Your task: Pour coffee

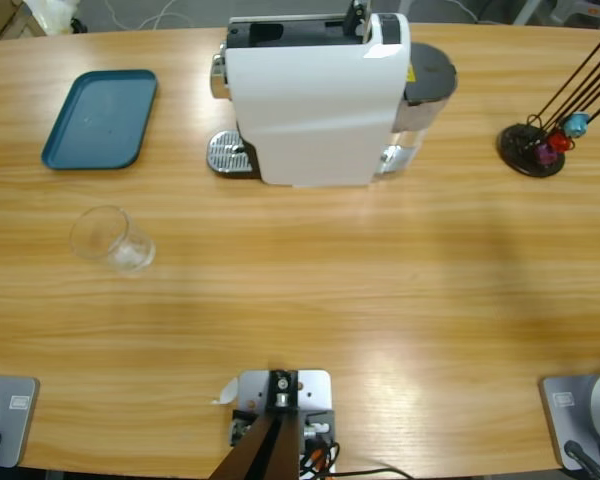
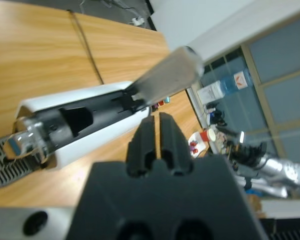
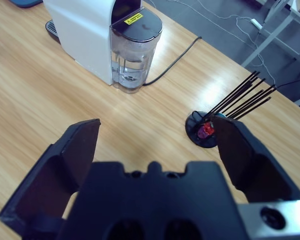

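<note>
While the white coffee machine [image 1: 315, 100] stands at the far middle of the bench [image 1: 310, 300], you have wide bare wood on its near side, running to the bench's near edge. Your left pincer [image 2: 159, 131] has its two black jaws pressed together with nothing between them; it looks along the machine's open top slot toward the raised silver lever [image 2: 167, 77], close to it but not touching. Your right pincer [image 3: 155, 145] is spread wide and holds nothing; it hangs above bare wood on the machine's water-tank side, with the clear tank [image 3: 132, 57] ahead and the black capsule stand [image 3: 210, 130] with its thin rods just past one jaw. In the high view that stand [image 1: 532, 148] sits well to the machine's right, near the far edge. The drip grate [image 1: 230, 155] juts out at the machine's left. A clear tumbler [image 1: 112, 240] stands left of and nearer than the machine, well apart from it; you see no coffee in it. A blue tray [image 1: 100, 118] lies left of the machine, near the far edge.
</note>
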